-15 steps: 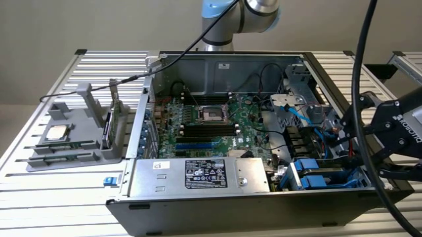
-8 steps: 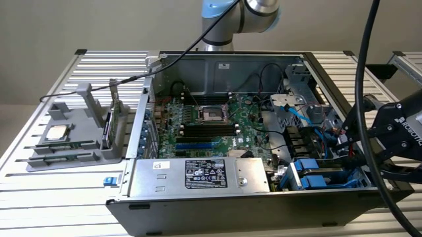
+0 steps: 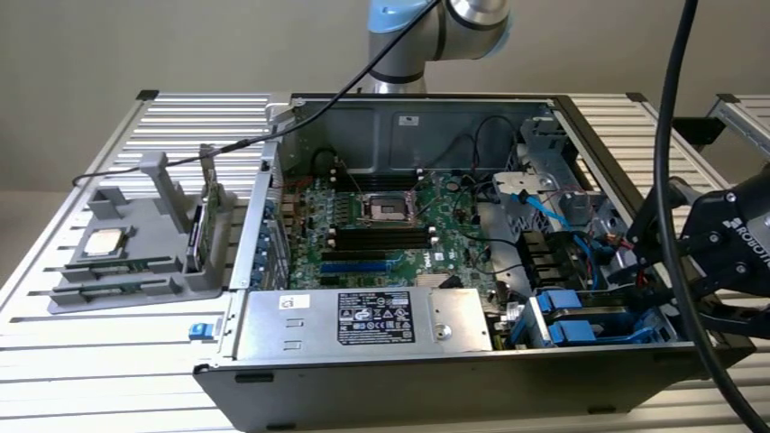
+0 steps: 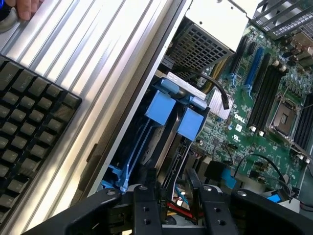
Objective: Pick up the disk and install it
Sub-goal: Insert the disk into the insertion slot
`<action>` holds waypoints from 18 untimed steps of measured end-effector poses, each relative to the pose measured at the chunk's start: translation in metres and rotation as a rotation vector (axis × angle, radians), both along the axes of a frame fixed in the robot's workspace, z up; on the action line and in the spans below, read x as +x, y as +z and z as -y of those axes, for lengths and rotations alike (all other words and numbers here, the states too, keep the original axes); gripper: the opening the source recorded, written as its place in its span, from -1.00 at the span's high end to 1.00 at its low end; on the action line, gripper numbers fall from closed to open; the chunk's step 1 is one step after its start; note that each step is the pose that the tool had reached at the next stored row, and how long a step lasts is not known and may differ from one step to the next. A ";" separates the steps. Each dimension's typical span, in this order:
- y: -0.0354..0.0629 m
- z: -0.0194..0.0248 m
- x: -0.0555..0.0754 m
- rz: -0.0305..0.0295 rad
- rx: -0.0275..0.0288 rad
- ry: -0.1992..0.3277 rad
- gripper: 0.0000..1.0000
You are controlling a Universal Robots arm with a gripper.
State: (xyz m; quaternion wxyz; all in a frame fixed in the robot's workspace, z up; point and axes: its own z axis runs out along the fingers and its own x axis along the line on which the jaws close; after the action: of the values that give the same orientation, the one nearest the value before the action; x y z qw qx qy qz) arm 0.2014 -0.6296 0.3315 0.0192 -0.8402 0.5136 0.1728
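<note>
Black hand [image 4: 171, 178] partly open, gripping nothing, just above blue-framed disk [image 4: 160, 107] in bay.

- Case [image 3: 398, 388]: open on top; the motherboard [image 3: 385, 225] lies low in the middle, with free room above it.
- Power supply [image 3: 361, 320]: fills the near edge, at the exterior view's left of the drive bay [image 3: 596, 316].
- Drive bay: near corner at the exterior view's right; blue carrier frames [image 4: 160, 108] stand close together, with narrow gaps between them.
- Blue cables [image 3: 547, 212]: cross just beyond the bay.
- End effector [image 4: 171, 191]: over the bay, fingers apart.
- Table [image 3: 180, 117]: bare slats on the far side.
</note>
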 end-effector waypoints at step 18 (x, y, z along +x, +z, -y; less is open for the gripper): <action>-0.0025 0.0009 -0.008 0.0754 0.0047 0.034 0.26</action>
State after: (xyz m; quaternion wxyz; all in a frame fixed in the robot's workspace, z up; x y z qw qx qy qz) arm 0.1937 -0.6305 0.3290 0.0376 -0.8547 0.4978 0.1425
